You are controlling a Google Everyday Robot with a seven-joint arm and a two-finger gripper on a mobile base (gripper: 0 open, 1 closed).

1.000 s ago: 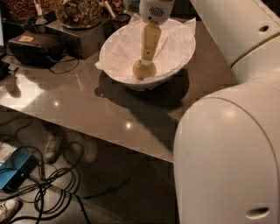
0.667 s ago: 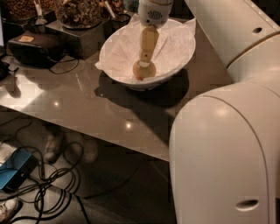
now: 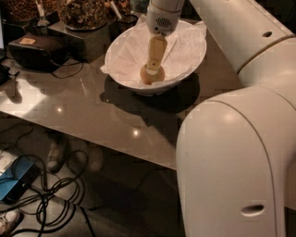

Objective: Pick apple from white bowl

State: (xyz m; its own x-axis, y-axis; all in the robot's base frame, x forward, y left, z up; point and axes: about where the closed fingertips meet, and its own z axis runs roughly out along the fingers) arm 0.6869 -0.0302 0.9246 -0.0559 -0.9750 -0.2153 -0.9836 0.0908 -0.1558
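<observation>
Reaching down is done: gripper [image 3: 153, 69] is set on apple [image 3: 151, 77], low in bowl [image 3: 184, 76]; open or shut can't be told. Next, apple must be held tight & lifted straight up.

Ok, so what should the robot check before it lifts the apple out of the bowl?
1. Apple lies at the bottom of the white bowl: ok.
2. Gripper is inside the bowl, right at the apple: ok.
3. Gripper has a firm hold on the apple: cannot tell.
4. Bowl sits flat on the table: ok.
5. Snack containers stand behind the bowl, off the path straight up: ok.
</observation>
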